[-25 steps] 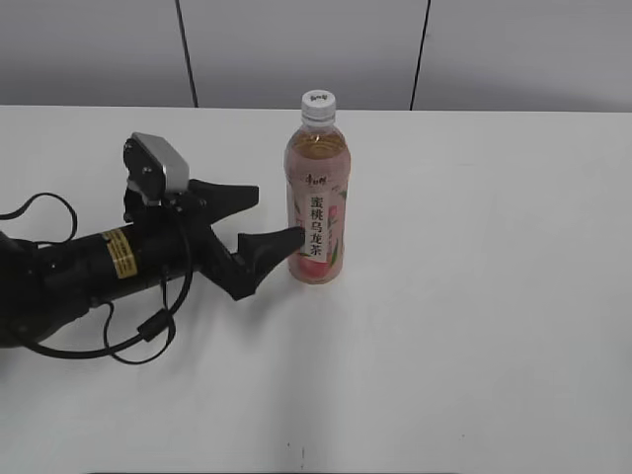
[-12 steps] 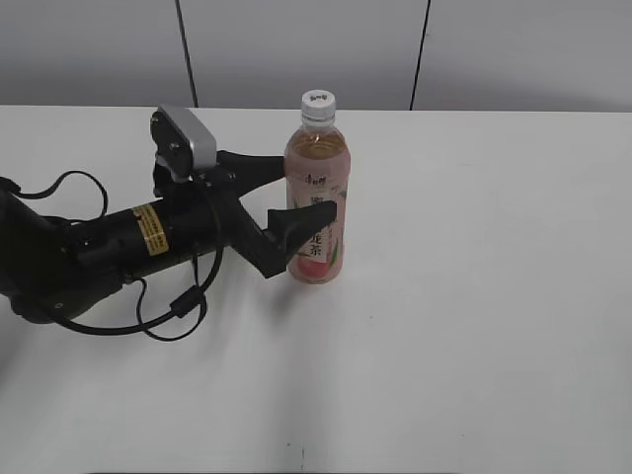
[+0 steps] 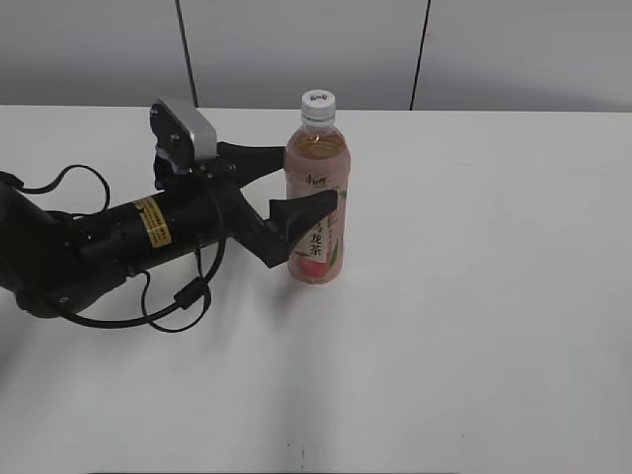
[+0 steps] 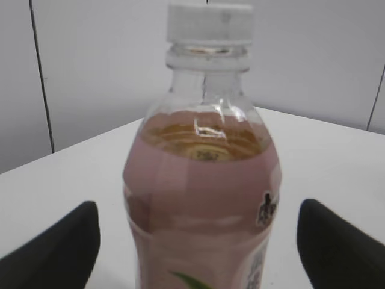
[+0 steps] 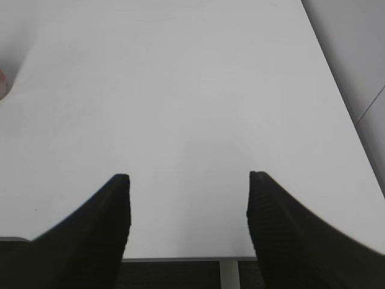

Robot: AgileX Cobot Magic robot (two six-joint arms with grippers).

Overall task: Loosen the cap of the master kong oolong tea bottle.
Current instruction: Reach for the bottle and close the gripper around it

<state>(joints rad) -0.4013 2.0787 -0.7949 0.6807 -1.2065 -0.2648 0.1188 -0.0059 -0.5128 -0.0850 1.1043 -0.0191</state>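
Tabletop is lying white and bare along its near edge and across its right half. Nothing is standing between the master kong oolong tea bottle and either side edge except the left arm, which is lying low across the left half, with a black cable looping beside it toward the near edge.

Left gripper is reaching in from the left edge with its jaws spread wide around the bottle's body at label height. One finger is crossing in front of the label, the other is passing behind toward the far edge. In the left wrist view both fingertips are showing at the sides of the bottle, apart from its wall; contact is not visible, so the grip is not closed on it.

Bottle is standing upright nearer the far edge, a little left of centre, amber tea filling it to the shoulder. The cap is sitting on the neck; in the left wrist view the cap is white.

Right gripper is hovering with jaws spread, holding nothing, over bare table near a table edge.
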